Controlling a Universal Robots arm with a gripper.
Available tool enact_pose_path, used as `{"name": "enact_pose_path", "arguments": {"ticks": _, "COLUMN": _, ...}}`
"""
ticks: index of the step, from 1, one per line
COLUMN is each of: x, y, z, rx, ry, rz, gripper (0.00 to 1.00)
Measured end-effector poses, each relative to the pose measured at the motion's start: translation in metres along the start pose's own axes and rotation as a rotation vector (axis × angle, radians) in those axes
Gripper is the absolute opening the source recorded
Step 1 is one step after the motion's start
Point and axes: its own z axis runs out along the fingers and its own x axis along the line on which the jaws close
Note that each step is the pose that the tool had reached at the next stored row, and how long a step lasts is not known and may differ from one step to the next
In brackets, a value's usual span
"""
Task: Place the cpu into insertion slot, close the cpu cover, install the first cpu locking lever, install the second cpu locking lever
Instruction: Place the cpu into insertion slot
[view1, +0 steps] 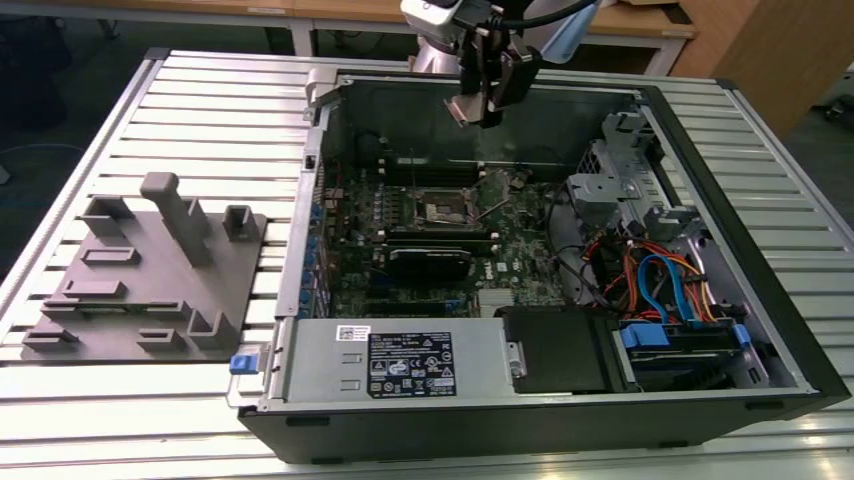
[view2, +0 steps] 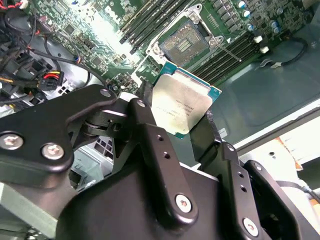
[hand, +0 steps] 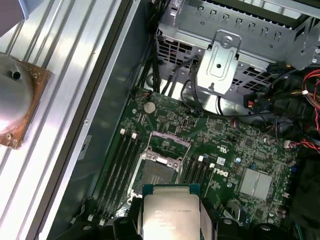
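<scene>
- Setting: a ribbed metal table (view1: 200, 90) carries an open computer case (view1: 747, 200) lying on its side. A grey moulded fixture tray (view1: 147, 270) lies beside it toward the exterior view's left.
- Case interior: a green motherboard (view1: 514, 265) covers the floor. A power supply box (view1: 400, 365) with a black label lies along the near wall. Orange and blue cables (view1: 654, 280) are bundled toward the exterior view's right.
- Arm: the gripper (view1: 483, 108) hangs above the far part of the case, over the motherboard and clear of it.
- Grip: in the second wrist view the black fingers (view2: 145, 125) are clamped on two opposite edges of the cpu (view2: 182, 105). Its pale metal top faces the camera, and a green border shows at the free corners.
- Same hold, first wrist view: the cpu (hand: 170, 217) sits between the finger ends of the gripper (hand: 170, 220), in the air above the board.
- Target: the insertion slot (view2: 187, 42) lies below the chip, well apart from it and uncovered, its dark contact field exposed.
- Cover: in the first wrist view the cpu cover (hand: 175, 138) appears raised off the insertion slot (hand: 155, 175), with green board visible through its window.
- Neighbours: long black memory slots (hand: 120, 165) run just beside the socket, and a grey metal drive cage (hand: 225, 55) stands beyond the board.
- Detail: a thin metal rod (view2: 232, 51) angles away from one corner of the socket.
</scene>
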Motion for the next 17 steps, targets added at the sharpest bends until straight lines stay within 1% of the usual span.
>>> {"name": "enact_pose_path", "arguments": {"ticks": 14, "x": 0.0, "y": 0.0, "z": 0.0001, "rx": 0.0, "ry": -0.0001, "rz": 0.001, "gripper": 0.54}}
{"name": "enact_pose_path", "arguments": {"ticks": 17, "x": 0.0, "y": -0.0001, "z": 0.0008, "rx": -0.0006, "ry": -0.0021, "rz": 0.025, "gripper": 0.54}}
